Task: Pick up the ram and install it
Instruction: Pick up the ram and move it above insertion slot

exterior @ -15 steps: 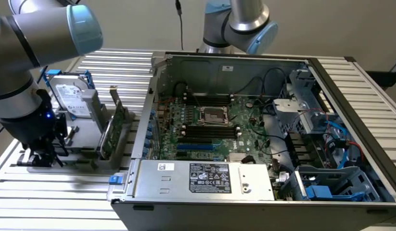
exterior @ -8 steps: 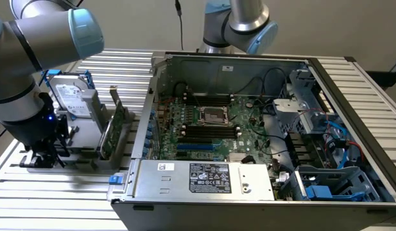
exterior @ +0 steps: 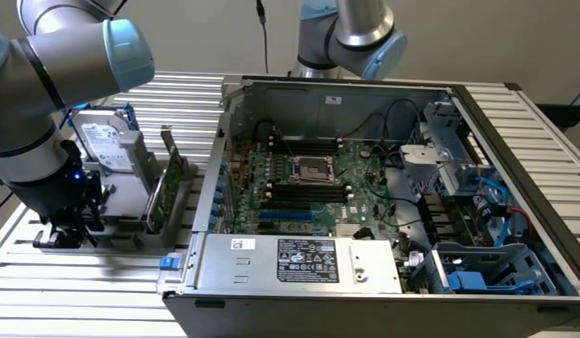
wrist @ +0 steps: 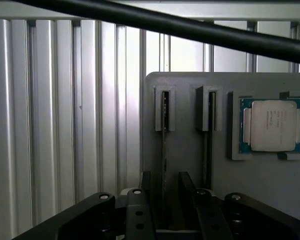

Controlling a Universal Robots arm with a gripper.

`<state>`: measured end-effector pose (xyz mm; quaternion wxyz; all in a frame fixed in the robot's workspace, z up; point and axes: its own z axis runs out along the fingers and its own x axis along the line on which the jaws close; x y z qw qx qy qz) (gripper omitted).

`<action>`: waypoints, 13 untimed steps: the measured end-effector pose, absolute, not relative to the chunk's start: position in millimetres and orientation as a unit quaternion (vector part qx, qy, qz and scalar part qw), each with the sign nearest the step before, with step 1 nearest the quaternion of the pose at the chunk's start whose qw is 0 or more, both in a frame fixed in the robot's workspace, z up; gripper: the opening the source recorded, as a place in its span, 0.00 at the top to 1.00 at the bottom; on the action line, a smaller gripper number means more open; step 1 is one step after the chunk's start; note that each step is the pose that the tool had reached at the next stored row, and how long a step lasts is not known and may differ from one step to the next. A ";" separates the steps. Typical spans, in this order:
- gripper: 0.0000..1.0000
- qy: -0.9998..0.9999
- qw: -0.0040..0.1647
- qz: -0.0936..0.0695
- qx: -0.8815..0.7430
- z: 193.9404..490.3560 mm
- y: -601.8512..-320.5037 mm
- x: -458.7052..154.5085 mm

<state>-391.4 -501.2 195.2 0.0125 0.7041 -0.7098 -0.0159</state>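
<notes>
The ram (wrist: 164, 135) stands on edge in a slot of a grey holder (wrist: 185, 155), seen from above as a thin dark strip. A second thin stick (wrist: 209, 140) stands in the neighbouring slot. My gripper (wrist: 165, 200) is open, its two dark fingers (wrist: 146, 192) on either side of the first ram stick, apart from it. In the exterior view the gripper (exterior: 69, 227) hangs low over the holder at the exterior view's left, beside the open computer case (exterior: 515, 148). The motherboard (exterior: 365, 204) lies inside with long black memory slots (exterior: 304, 191).
A processor chip (wrist: 271, 125) sits in a recess of the holder. A grey hard drive (exterior: 106, 144) and a green expansion card (exterior: 168, 189) stand upright between gripper and case. A second arm (exterior: 360, 35) rises behind the case. A black cable (wrist: 190, 27) crosses the wrist view.
</notes>
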 end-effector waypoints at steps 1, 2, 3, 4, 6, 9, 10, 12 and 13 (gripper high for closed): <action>0.64 -0.709 0.012 -0.016 0.705 195.0 -501.5 -391.4; 0.64 -0.708 0.012 -0.016 0.706 194.9 -501.7 -391.4; 0.64 -0.708 0.012 -0.016 0.706 194.7 -502.0 -391.4; 0.64 -0.708 0.012 -0.017 0.706 194.8 -502.2 -391.4; 0.64 -0.708 0.011 -0.018 0.706 194.6 -502.2 -391.4; 0.65 -0.708 0.011 -0.018 0.706 194.4 -502.5 -391.4; 0.72 -0.708 0.011 -0.018 0.706 194.3 -502.6 -391.4; 0.78 -0.708 0.011 -0.018 0.706 194.2 -502.8 -391.4; 0.84 -0.708 0.011 -0.018 0.706 194.2 -502.8 -391.4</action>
